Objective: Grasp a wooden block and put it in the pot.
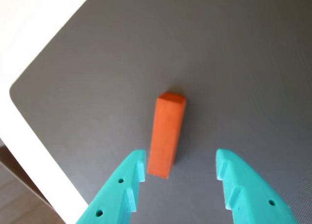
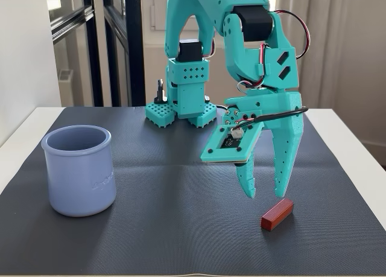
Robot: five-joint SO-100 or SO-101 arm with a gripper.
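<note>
We see the gripper (image 2: 265,192) hanging over the dark mat (image 2: 181,192) with its two teal fingers (image 2: 282,162) spread wide apart and nothing between them, so it is released. In the fixed view the wooden block (image 2: 277,214) lies flat on the mat just below and slightly right of the fingertips, clear of them. In the wrist view the block (image 1: 166,134) shows as an orange-red bar running lengthwise away from the gripper (image 1: 180,168), its near end just beside the left fingertip and its far end pointing off across the mat (image 1: 243,63); we cannot tell from this view whether that fingertip touches it. The pot (image 2: 79,169) stands upright on the mat well off to the gripper's left in the fixed view, far from the block. We look into its mouth only at a shallow angle: the inner wall that shows is bare, but its bottom is hidden from us. The arm's base (image 2: 181,96) stands at the mat's far edge, behind the gripper, on the white table (image 2: 356,150).
</note>
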